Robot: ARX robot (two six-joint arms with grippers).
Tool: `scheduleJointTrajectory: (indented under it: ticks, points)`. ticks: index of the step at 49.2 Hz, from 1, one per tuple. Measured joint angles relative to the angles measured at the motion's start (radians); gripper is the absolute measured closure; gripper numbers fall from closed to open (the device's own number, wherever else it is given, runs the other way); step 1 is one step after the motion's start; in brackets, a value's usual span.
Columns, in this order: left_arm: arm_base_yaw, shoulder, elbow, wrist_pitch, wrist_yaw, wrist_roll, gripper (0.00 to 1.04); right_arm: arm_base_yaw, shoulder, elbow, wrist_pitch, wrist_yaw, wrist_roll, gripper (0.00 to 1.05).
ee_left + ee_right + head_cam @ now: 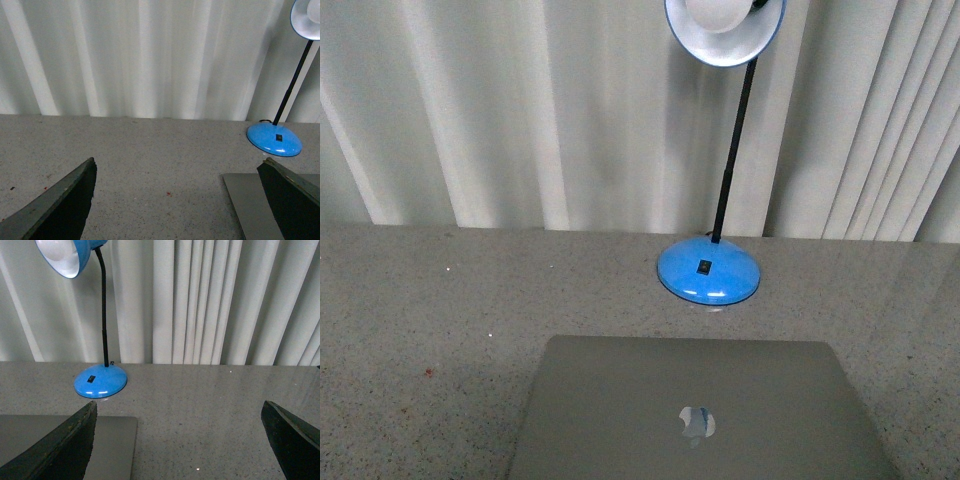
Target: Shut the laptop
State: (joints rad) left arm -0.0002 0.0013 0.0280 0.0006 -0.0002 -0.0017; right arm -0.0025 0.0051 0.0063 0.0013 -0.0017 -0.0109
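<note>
From the body camera I see the laptop point(700, 415) lying flat and shut on the speckled grey table point(430, 320), lid up with the apple logo point(697, 424) showing, just in front of the blue desk lamp point(709, 272), which stands before the pale curtain point(520, 110). My left gripper point(177, 200) hangs with its jaws spread wide and nothing between them, its one finger over the laptop's edge. My right gripper point(180, 440) is likewise spread and empty above the table beside the laptop.

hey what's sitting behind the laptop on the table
Behind the closed silver-grey laptop stands a blue desk lamp with a black stem, then pale curtains. Its lid is down, so keys and screen are hidden.
</note>
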Motion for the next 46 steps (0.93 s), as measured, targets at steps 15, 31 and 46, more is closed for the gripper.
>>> scheduleJointTrajectory:
  ticks: [15,31,46]
  points:
    - [0.0,0.0,0.0,0.0,0.0,0.0,0.07,0.0,0.0,0.0,0.0,0.0,0.0,0.07]
    - [0.0,0.0,0.0,0.0,0.0,0.0,0.07,0.0,0.0,0.0,0.0,0.0,0.0,0.07]
    - [0.0,0.0,0.0,0.0,0.0,0.0,0.07,0.0,0.0,0.0,0.0,0.0,0.0,0.07]
